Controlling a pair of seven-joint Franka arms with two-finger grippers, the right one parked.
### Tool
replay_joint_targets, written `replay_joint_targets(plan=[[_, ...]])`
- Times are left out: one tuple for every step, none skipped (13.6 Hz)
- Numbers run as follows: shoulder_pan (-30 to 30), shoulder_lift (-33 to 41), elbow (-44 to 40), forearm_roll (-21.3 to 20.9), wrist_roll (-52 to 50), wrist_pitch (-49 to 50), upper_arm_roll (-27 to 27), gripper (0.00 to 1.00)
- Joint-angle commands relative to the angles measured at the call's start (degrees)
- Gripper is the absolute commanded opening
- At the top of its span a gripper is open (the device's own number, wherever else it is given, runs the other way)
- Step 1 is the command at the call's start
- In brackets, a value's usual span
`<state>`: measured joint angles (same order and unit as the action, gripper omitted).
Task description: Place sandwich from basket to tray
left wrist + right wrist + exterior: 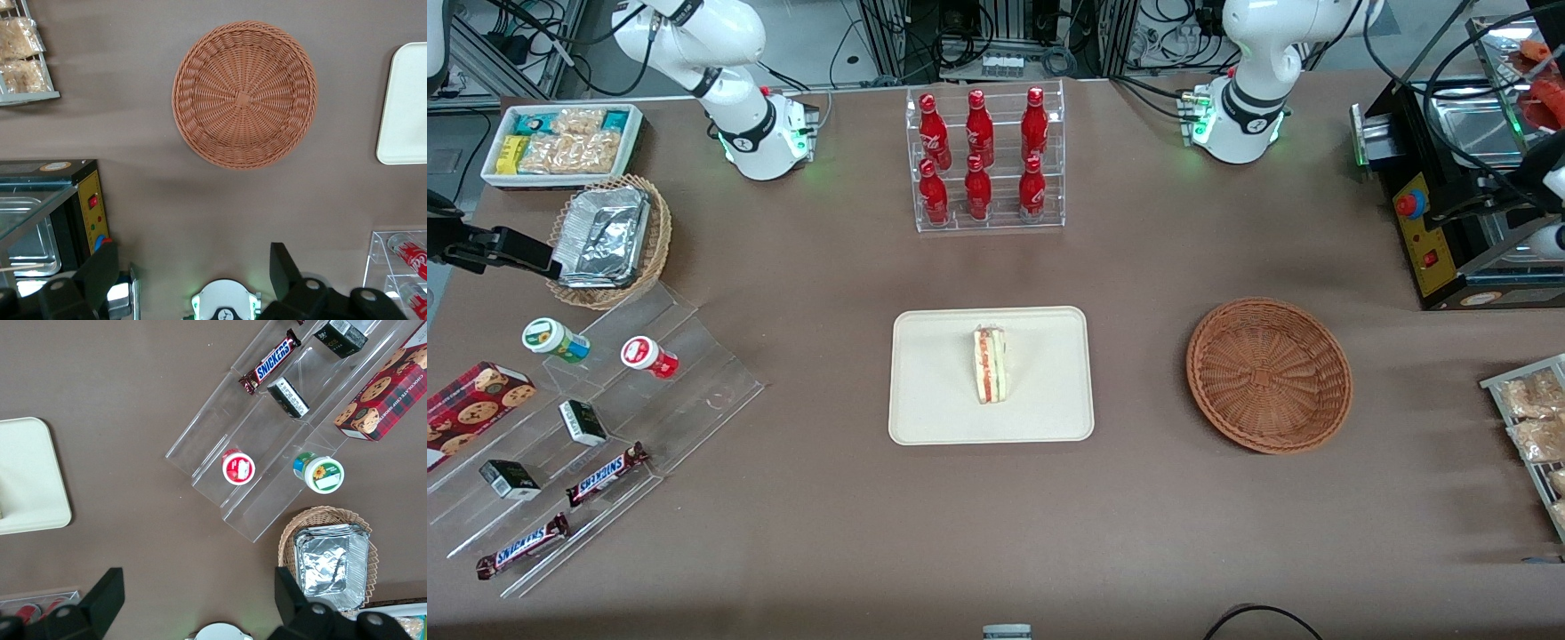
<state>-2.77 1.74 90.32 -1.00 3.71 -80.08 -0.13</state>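
The sandwich (991, 364) stands on its edge in the middle of the cream tray (934, 391), with its red and green filling facing up. The reddish-brown wicker basket (1269, 373) is empty and sits beside the tray, toward the working arm's end of the table. In the left wrist view the basket (244, 93) lies well below the camera, with a corner of the tray (405, 100) beside it. My left gripper (192, 263) is open and empty. It hangs high above the table near its own arm's base (225, 303), apart from the basket and the tray.
A clear rack of red bottles (983, 160) stands farther from the front camera than the tray. A black machine with a metal tray (1449, 196) and a rack of snack bags (1534, 418) are at the working arm's end. Acrylic steps with snacks (596, 427), a tan basket of foil packs (609, 240) and a white bin (560, 142) are at the parked arm's end.
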Motion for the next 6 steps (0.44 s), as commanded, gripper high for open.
replay_joint_targets(plan=[[-0.5, 2.6, 3.6, -0.7, 1.3, -1.9, -0.2, 1.00], [-0.5, 1.6, 2.6, -0.5, 1.4, -1.8, -0.3, 1.00], [-0.5, 0.3, 1.0, -0.1, 1.3, -1.8, -0.3, 1.00], [-0.6, -1.2, -0.7, 0.1, 1.0, -1.4, -0.4, 1.00], [-0.7, -1.6, -1.4, 0.1, 1.1, -0.8, -0.4, 1.00], [-0.7, -1.6, -1.5, 0.1, 1.3, -0.7, -0.4, 1.00]])
